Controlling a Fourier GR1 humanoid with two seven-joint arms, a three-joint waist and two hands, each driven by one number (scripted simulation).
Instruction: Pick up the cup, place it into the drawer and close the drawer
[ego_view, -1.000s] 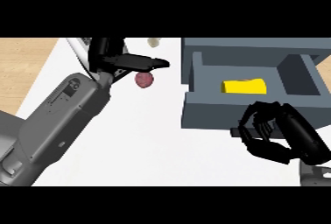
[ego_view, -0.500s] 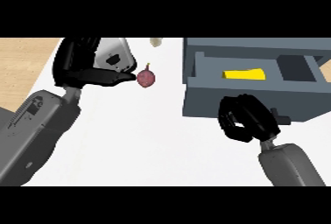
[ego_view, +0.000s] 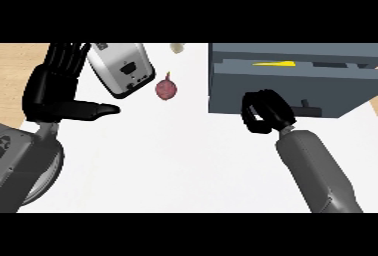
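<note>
My right robot hand (ego_view: 267, 111), fingers curled on nothing, presses the drawer (ego_view: 284, 92) front, the yellow cup (ego_view: 275, 64) inside at the far right; my left robot hand (ego_view: 60, 90) rests open; next, push fully shut.

The white worktop (ego_view: 170, 165) is holding a silver toaster (ego_view: 122, 70), a small purple onion (ego_view: 165, 90) just beside it, and a grey drawer box (ego_view: 284, 80).

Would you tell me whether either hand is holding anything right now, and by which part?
Neither. The right hand is curled against the drawer front, gripping nothing visible; the left hand is open beside the toaster.
</note>
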